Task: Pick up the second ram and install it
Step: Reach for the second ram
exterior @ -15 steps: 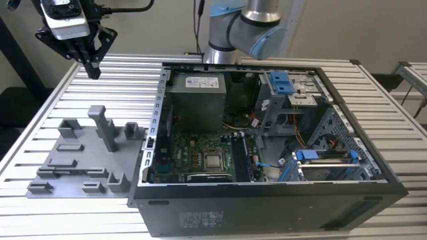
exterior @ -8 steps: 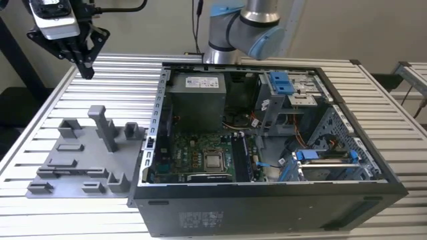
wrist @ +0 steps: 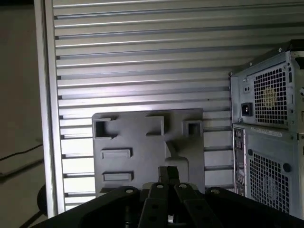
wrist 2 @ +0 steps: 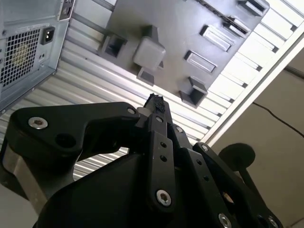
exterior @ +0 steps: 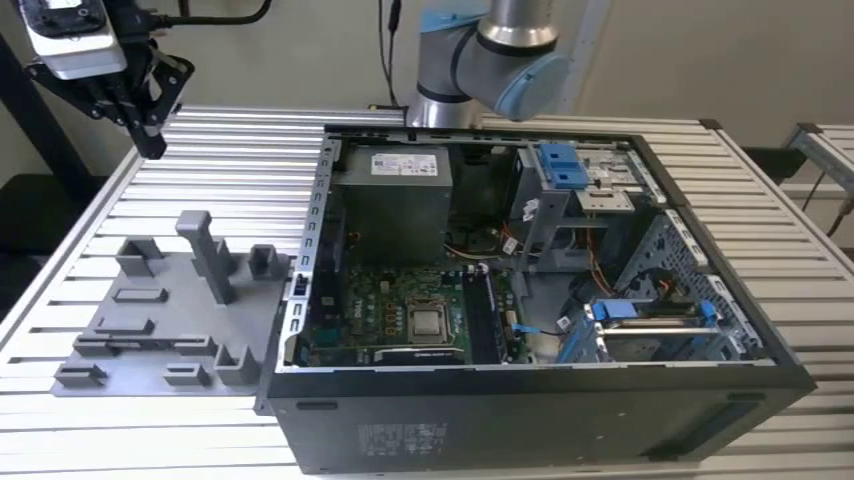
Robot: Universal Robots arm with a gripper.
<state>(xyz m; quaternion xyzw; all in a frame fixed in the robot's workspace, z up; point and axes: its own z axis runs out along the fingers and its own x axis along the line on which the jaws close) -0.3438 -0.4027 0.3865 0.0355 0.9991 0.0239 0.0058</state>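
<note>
Above the desk (exterior: 227, 150), at the exterior view's left, the end effector (exterior: 146, 140) hangs near the grey holder tray (exterior: 147, 335), fingers pinched narrow on nothing. Where the second ram lies I cannot tell.

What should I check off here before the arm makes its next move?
1. Space around the tool: ok. It hangs above the table at the exterior view's left, apart from the tray.
2. Grip on the memory stick: not ok. The tool is shut and empty.
3. Where the memory stick lies: cannot tell.
4. Computer case open: ok. The motherboard is exposed.
5. Slots beside the processor free: cannot tell.
</note>
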